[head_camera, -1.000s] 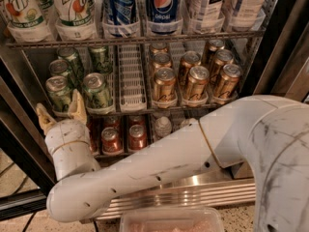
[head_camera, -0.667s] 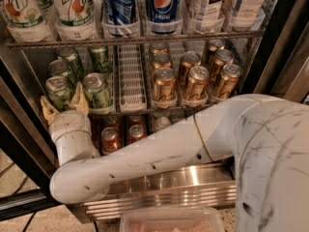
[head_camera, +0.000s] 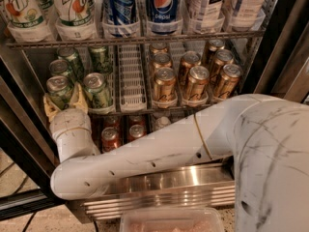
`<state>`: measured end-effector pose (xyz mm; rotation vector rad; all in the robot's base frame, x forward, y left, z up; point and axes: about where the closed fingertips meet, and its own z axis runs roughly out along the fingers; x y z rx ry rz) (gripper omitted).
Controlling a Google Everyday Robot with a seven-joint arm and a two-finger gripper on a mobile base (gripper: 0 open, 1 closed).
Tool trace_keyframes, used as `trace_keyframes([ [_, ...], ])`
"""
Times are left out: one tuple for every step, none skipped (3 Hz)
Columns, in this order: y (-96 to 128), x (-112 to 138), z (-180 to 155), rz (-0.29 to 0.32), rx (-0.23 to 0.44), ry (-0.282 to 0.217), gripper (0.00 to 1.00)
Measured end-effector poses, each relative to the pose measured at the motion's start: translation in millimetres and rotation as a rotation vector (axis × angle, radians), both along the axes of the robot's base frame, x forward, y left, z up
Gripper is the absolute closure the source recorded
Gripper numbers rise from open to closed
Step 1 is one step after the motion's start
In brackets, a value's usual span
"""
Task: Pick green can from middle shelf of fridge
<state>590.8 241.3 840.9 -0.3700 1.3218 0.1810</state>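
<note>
The small green-and-white patterned aluminium can with a silver lid (head_camera: pixel 59 87) stands upright at the front left corner of the grey wire middle shelf with white slotted plastic lanes (head_camera: pixel 131 76), inside the large stainless-steel-based drinks fridge (head_camera: pixel 159 190). The robot's two-finger gripper (head_camera: pixel 63 98) is at that corner, reaching in from below and in front. Its tan fingers (head_camera: pixel 78 96) are spread, one on each side of the can (the left one low against the can's outer side, the right one in the gap towards the neighbouring can), so the claw is released around it and not clenched. Whether the pads touch the can's sides cannot be told.

The thick white jointed arm (head_camera: pixel 145 158) runs from the lower right, crosses in front of the lower rack and bends up to the gripper. Just right of the held-between can is another row of green patterned cans (head_camera: pixel 96 88), with more behind. One white lane in the middle holds nothing, and right of it stand three rows of gold-amber cans (head_camera: pixel 195 81). Above is the rack of tall soda bottles (head_camera: pixel 161 6); below, partly hidden by the arm, are small red cans (head_camera: pixel 110 138).
</note>
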Motion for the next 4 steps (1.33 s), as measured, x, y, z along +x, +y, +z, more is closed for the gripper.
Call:
trace_keyframes([
  [0.0,0.0,0.0,0.000,0.000,0.000,0.78],
  [0.0,0.0,0.0,0.000,0.000,0.000,1.00],
  [0.0,0.0,0.1,0.000,0.000,0.000,1.00],
  [0.0,-0.8,4.3,0.009,0.017,0.005,1.00],
])
